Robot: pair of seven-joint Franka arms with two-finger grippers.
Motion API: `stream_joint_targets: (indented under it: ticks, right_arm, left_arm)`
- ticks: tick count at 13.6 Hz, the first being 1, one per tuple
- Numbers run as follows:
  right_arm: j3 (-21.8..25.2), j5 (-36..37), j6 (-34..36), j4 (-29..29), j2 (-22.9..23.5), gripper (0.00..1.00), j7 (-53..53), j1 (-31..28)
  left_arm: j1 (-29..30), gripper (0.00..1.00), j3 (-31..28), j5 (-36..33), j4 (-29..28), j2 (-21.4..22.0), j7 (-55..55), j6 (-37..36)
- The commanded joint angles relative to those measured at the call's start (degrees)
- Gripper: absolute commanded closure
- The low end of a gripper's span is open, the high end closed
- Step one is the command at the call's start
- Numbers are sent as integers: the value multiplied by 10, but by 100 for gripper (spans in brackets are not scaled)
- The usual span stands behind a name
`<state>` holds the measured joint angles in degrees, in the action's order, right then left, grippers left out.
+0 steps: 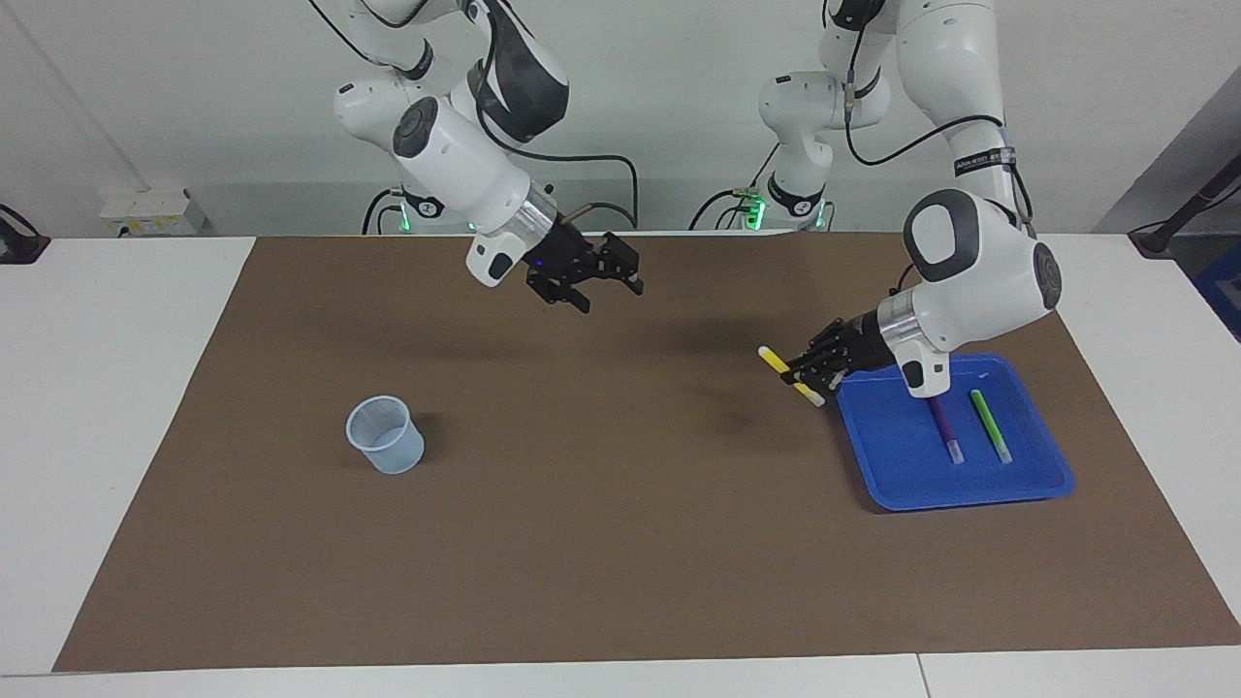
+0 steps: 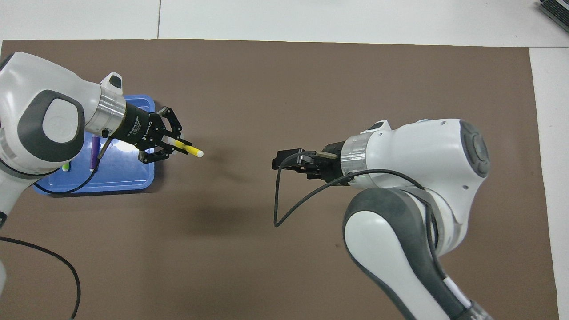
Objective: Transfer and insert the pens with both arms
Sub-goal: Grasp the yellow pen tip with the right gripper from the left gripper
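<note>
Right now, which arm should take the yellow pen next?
The right arm. Its open end effector hangs over the mat's middle, facing the yellow pen that the left end effector holds out beside the blue tray.

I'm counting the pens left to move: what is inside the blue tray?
The blue tray holds the purple pen and the green pen, lying side by side. From overhead, the left arm covers most of the green one. The yellow pen is out, held in the left gripper.
</note>
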<state>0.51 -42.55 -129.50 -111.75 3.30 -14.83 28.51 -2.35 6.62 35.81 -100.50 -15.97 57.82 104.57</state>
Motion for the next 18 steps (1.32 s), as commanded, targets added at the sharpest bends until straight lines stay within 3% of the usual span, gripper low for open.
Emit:
stream_joint_targets:
  ticks: [1, 2, 4, 8, 12, 18]
  right_arm:
    - [3, -34, -91, -14, 16, 0, 9, 46]
    - [3, -35, -141, -23, 22, 0, 0, 67]
    - [3, -36, -170, -25, 30, 0, -19, 86]
    - [4, -35, -170, -15, 43, 0, -13, 85]
    - [4, -33, -142, 33, 59, 2, -14, 76]
    - [5, -24, -140, 36, 70, 9, -1, 63]
  left_arm:
    - [-24, 100, -8, 46, -7, 9, 72, 2]
    - [-32, 100, -8, 63, -9, 11, 98, 3]
    - [-36, 100, -8, 97, -15, 13, 141, 7]
    - [-52, 100, -8, 116, -22, 16, 186, 9]
    - [-75, 100, -8, 129, -22, 17, 207, 11]
    - [-106, 100, -7, 131, -25, 29, 236, 10]
